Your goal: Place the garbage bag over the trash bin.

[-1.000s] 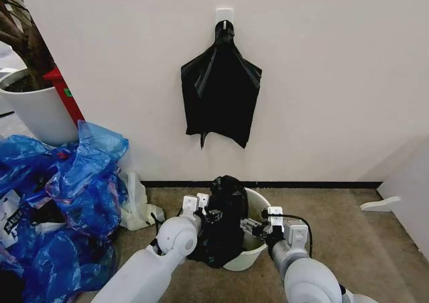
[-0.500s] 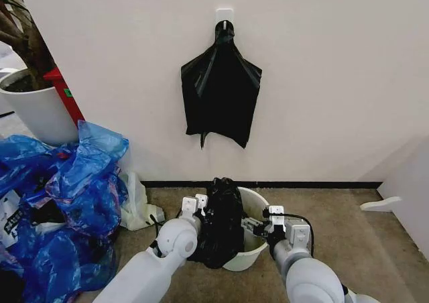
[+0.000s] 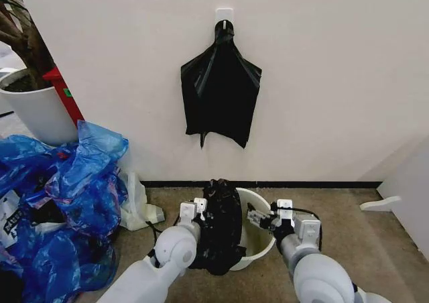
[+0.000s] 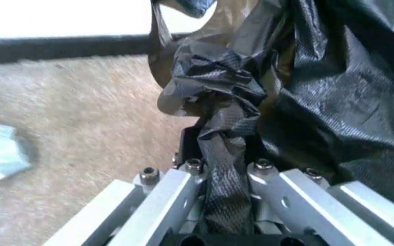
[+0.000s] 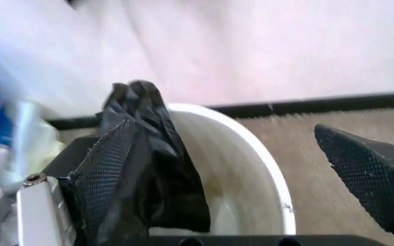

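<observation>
Left gripper (image 4: 225, 174) pinches garbage bag (image 3: 220, 226) (draped, seemingly, over trash bin (image 3: 263, 239) rim).

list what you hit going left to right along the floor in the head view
white plant pot → blue plastic bags → left gripper, shut on the garbage bag → trash bin → right gripper at the bin's far-side rim

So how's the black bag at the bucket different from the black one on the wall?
The garbage bag is bunched and draped over the trash bin's side, gripped by the left gripper; the wall bag hangs flat from a hook, pinched at its top, untouched. Both are glossy black plastic.
</observation>
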You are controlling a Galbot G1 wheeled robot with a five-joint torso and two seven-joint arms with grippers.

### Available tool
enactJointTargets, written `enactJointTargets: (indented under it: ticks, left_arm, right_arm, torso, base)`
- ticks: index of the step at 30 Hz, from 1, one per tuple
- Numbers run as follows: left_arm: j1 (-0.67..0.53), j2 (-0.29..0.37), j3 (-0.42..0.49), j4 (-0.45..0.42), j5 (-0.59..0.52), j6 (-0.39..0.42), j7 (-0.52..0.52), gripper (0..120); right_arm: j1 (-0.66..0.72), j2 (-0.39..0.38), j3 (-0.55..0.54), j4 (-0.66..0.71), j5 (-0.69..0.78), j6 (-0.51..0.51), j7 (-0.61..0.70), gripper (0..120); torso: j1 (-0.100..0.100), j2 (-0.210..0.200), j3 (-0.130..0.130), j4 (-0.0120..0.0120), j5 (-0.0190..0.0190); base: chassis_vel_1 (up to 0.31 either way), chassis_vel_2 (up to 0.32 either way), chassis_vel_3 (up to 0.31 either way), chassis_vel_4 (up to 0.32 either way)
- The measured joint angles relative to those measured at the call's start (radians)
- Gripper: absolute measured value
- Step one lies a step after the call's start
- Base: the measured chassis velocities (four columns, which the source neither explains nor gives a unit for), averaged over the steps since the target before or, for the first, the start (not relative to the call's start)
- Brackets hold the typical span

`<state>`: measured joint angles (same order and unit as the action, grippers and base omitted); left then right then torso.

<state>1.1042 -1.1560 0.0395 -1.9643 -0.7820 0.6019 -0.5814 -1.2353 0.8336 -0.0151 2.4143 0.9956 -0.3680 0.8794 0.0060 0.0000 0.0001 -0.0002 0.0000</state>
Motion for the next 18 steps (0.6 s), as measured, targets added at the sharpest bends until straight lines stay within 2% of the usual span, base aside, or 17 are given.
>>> enactJointTargets:
  ticks: [6, 9, 18]
  left_arm:
    - [0.036, 0.016, -0.030, -0.056, 0.029, -0.045, 0.010, 3]
    - [0.040, 0.021, -0.034, -0.084, 0.028, -0.052, 0.017, 3]
    - [0.055, 0.035, -0.035, -0.115, 0.030, -0.072, 0.030, 3]
  right_arm:
    - [0.004, -0.029, -0.016, 0.087, 0.069, -0.026, -0.035, 94]
    - [0.010, -0.021, -0.041, 0.089, 0.061, -0.038, -0.085, 94]
    - [0.080, -0.003, -0.082, 0.048, 0.061, -0.056, -0.124, 94]
  torso:
    - [0.000, 0.000, 0.000, 0.0000, -0.0001]
    - [0.000, 0.000, 0.000, -0.0004, 0.0001]
    - [0.000, 0.000, 0.000, 0.0001, 0.0001]
  base:
    - [0.000, 0.000, 0.000, 0.000]
    - [0.000, 0.000, 0.000, 0.000]
    - [0.000, 0.000, 0.000, 0.000]
